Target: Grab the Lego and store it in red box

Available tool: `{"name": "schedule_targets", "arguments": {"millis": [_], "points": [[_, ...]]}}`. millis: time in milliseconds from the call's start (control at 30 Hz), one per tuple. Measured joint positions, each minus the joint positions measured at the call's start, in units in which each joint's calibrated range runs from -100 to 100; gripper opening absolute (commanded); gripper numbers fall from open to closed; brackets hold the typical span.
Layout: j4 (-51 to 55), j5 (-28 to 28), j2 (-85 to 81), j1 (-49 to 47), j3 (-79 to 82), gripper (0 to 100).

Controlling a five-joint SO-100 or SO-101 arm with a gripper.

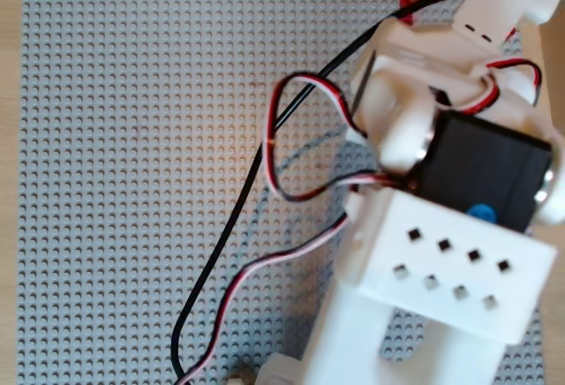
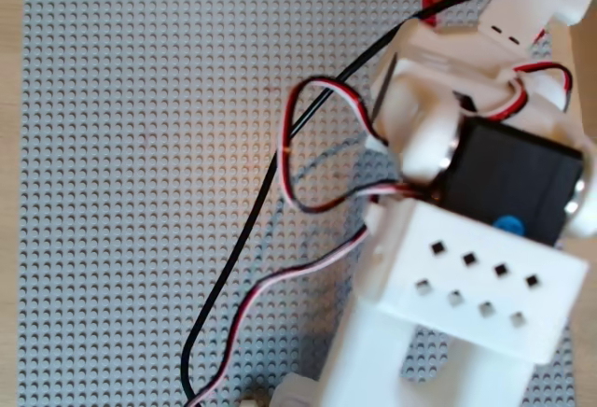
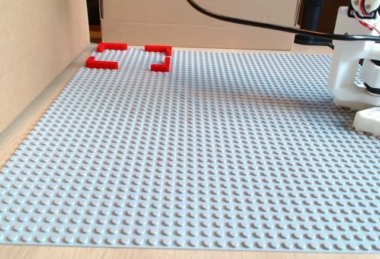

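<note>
Grey studded baseplate (image 3: 196, 152) covers the table, with a cardboard wall (image 3: 202, 3) behind it and a wooden side panel at the left of the fixed view. Far back on the plate sits the red box (image 3: 127, 57), its red corner pieces showing with gaps between them and nothing inside. In both overhead views the arm (image 1: 441, 226) fills the right side, its cables (image 1: 265, 191) looping over the plate, and only a red sliver (image 1: 413, 1) peeks out by the top edge (probably part of the box). No view shows the Lego, so its place cannot be told, and the gripper's fingers are hidden too, so whether they are spread or pinching anything cannot be told. From here the main risk looks like a blind move: the arm blocks the overhead views, and a slack cable could drag across the studs or nudge a corner piece.
</note>
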Motion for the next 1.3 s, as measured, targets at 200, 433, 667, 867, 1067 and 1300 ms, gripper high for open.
{"name": "schedule_targets", "arguments": {"millis": [200,433,667,867,1067,1300], "points": [[-6.0,0.0,3.6,0.2,2.0,8],[-15.5,0.0,9.8,2.1,5.6,8],[-24.7,1.2,14.2,5.1,8.1,8],[-28.9,1.5,18.8,7.1,8.1,14],[-32.3,1.5,23.0,7.9,8.1,17],[-32.6,1.5,23.6,8.7,8.1,13]]}}
